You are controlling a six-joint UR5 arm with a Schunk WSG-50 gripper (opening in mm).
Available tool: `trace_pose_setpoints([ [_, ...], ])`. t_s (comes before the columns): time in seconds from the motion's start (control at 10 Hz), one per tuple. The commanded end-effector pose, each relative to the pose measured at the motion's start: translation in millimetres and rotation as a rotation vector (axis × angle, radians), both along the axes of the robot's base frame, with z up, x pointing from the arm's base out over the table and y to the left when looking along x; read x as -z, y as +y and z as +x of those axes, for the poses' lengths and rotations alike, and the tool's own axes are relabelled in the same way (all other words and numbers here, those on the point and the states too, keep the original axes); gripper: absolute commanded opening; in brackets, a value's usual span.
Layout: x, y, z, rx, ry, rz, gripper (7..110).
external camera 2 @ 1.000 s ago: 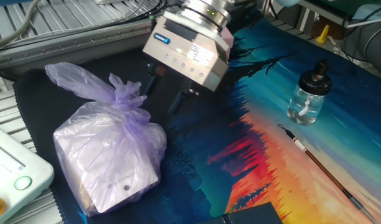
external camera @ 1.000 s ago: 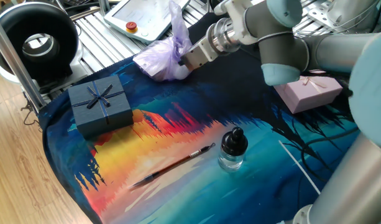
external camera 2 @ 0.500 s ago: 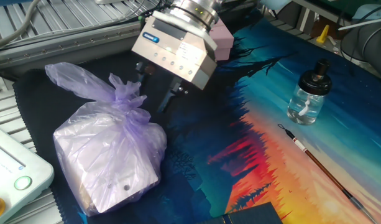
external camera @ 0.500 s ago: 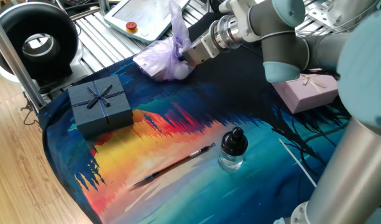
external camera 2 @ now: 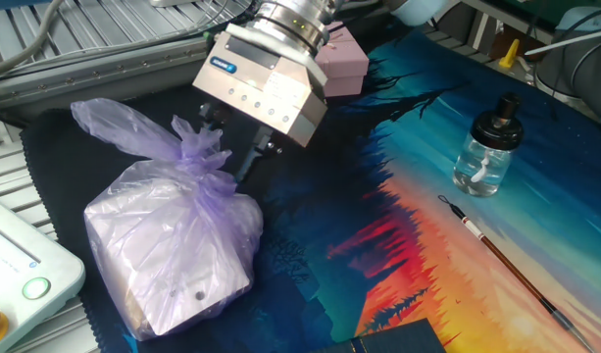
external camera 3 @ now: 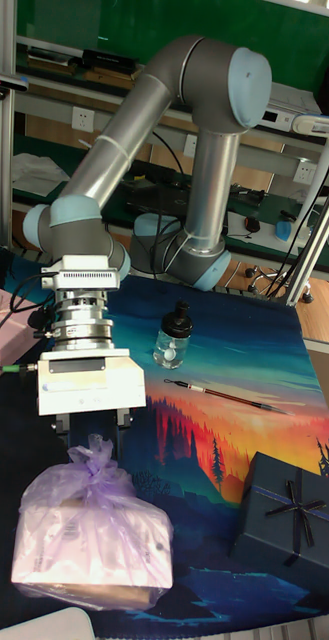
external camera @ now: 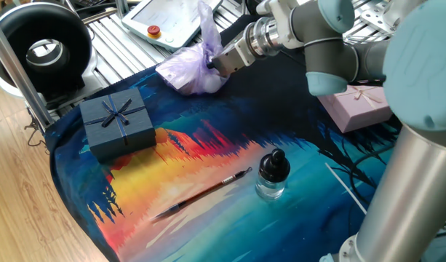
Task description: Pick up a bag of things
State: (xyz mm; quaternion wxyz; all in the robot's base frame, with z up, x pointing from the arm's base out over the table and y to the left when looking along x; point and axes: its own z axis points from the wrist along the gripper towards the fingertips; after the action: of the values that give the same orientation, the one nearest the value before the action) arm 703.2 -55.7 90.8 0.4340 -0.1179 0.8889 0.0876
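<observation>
Bag (external camera 2: 173, 245) and gripper (external camera 2: 233, 147) were all but joined at the neck, and that meeting point was what the coming move turned on. The bag lay at the dark far edge of the painted mat (external camera: 208, 167), near the metal slats, its boxy body flat on the cloth and its twisted neck (external camera 2: 204, 162) rising toward the tool. In the tall fixed view the gripper (external camera 3: 91, 437) reached slantwise at the neck (external camera 3: 92, 462), with the bag's body (external camera 3: 89, 540) spread below and toward the camera. The other fixed view showed one dark finger (external camera 2: 249, 162) standing just beside the knot on the mat side; the second finger was hidden behind the plastic frills, so the neck seemed to sit between them. The jaws looked spread, with no sign of plastic pinched, though the hidden finger left that short of certain.

The bag's long axis ran roughly from the knot down along the body, away from the gripper, while the loose tail (external camera 2: 114, 123) of plastic trailed off sideways. Judged from this, the next step called for little more than a small level move forward and a squeeze on the twist. Thin film might slip or bunch, and the body might swing once lifted. The blue box (external camera: 117, 122) and pink box (external camera: 361, 108) stood well apart from the bag.
</observation>
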Motion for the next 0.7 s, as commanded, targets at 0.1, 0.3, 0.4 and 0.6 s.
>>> trace_pose_setpoints([
  [0.1, 2.6, -5.0, 17.6, 0.009, -0.016, -0.01, 44],
  [0.3, -2.3, 11.3, 21.7, -0.027, -0.031, 0.039, 44],
  [0.4, -5.5, 18.1, 21.4, -0.045, -0.037, 0.061, 44],
  [0.6, -11.0, 29.9, 20.5, -0.094, -0.059, 0.08, 44],
])
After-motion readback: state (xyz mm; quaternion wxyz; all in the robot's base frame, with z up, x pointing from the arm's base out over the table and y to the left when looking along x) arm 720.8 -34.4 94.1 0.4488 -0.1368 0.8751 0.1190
